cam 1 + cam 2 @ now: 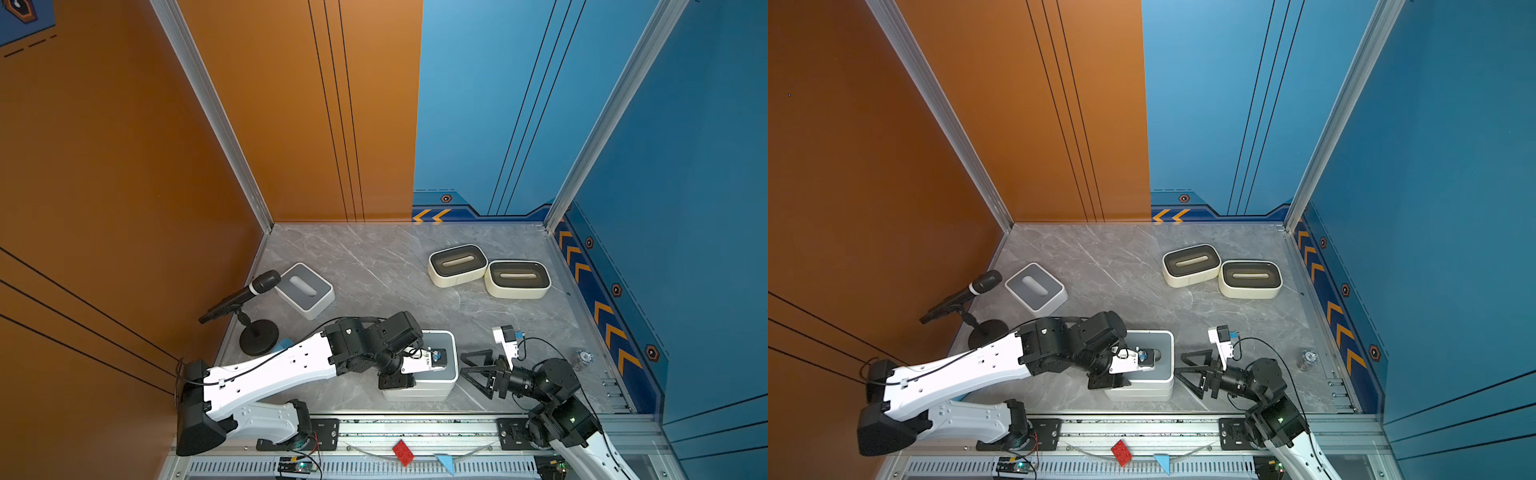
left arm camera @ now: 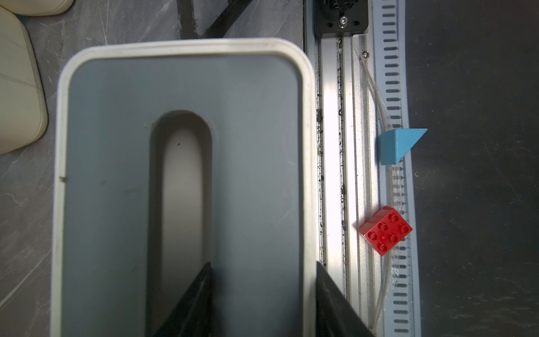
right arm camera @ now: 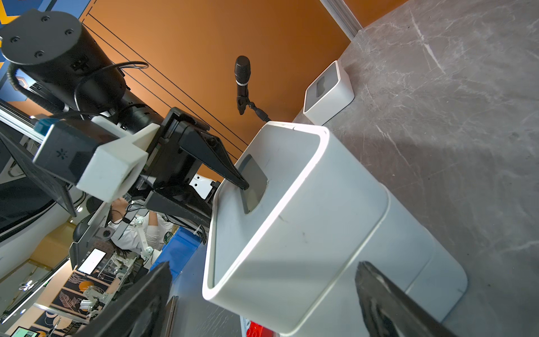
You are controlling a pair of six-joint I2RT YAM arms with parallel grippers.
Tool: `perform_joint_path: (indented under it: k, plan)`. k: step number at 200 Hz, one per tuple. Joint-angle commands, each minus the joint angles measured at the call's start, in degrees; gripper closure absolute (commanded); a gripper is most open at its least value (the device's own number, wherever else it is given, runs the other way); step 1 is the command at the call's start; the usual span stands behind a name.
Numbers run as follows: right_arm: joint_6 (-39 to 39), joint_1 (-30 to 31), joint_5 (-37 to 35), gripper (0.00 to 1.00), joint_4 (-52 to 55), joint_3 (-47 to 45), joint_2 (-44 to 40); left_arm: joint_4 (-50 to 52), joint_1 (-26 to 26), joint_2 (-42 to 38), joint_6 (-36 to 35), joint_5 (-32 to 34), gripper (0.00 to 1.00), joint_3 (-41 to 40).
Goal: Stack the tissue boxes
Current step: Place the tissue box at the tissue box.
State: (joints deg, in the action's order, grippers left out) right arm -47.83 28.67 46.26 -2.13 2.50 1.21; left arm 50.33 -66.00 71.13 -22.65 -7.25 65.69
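- Tissue boxes [image 1: 451,353]: six counted on the desk [image 1: 374,266], in three groups.
- One stack [image 1: 415,392] stands near the desk's front edge. The right wrist view shows three white tiers [image 3: 408,233], each sitting squarely on the one below.
- The top box [image 2: 180,81] of that stack has a grey lid with an oval slot and a white rim.
- One grey-top box [image 1: 305,291] sits alone at the back left, just beside the one microphone [image 1: 245,297].
- Two cream boxes [image 1: 457,266] [image 1: 517,279] with dark-brown tops lie side by side at the back right, their corners touching or nearly so.
- Left claw [image 2: 262,264]: pressed together on the top box, pinching its lid with one finger down in the slot and the other outside the long wall.
- Right claw [image 1: 469,368]: spread wide and holding nothing, high over the desk just beside the stack's right wall.
- One red brick [image 1: 403,452] and one blue wedge [image 1: 444,463] lie on the front rail [image 1: 415,432], apart from the boxes.
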Motion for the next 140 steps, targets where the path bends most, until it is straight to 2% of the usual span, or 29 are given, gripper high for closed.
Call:
perform_joint_path:
  k: [1, 140]
  plan:
    - [1.1, 0.6, -1.0, 0.00, -0.8, -0.4, -0.8, -1.6, 0.5, -1.2, -0.1, -1.9, 0.57, -0.5]
    - [1.4, 0.9, -1.4, 0.00, -0.6, -0.4, -0.8, -1.6, 0.7, -1.2, -0.1, -2.1, 0.54, -0.7]
